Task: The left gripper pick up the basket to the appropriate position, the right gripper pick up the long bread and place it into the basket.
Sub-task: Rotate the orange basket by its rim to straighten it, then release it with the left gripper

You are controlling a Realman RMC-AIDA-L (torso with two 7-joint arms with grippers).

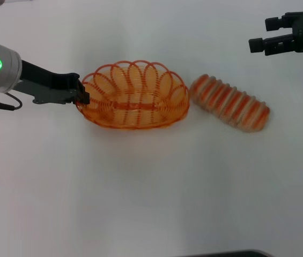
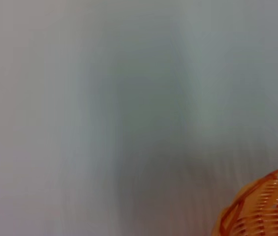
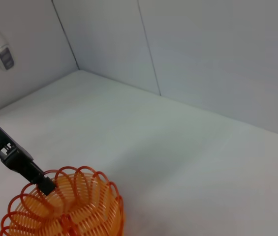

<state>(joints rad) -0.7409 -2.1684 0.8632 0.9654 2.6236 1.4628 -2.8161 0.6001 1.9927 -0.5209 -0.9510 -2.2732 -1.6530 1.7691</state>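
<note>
The left gripper has its fingers closed on the left end rim of the basket, which sits on the white worktop. The long bread lies just beside the basket's right end. The right gripper hovers apart, fingers spread, holding nothing.

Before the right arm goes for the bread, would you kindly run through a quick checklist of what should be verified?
1. Left gripper at the basket rim: ok, its fingers sit at the rim's end.
2. Firm grip on the rim: cannot tell.
3. Basket empty inside: ok.
4. Long bread free to grasp: ok, lying beside the basket on the table, nothing on it.
5. Right gripper ready: ok, fingers open, above and beyond the bread.
</note>
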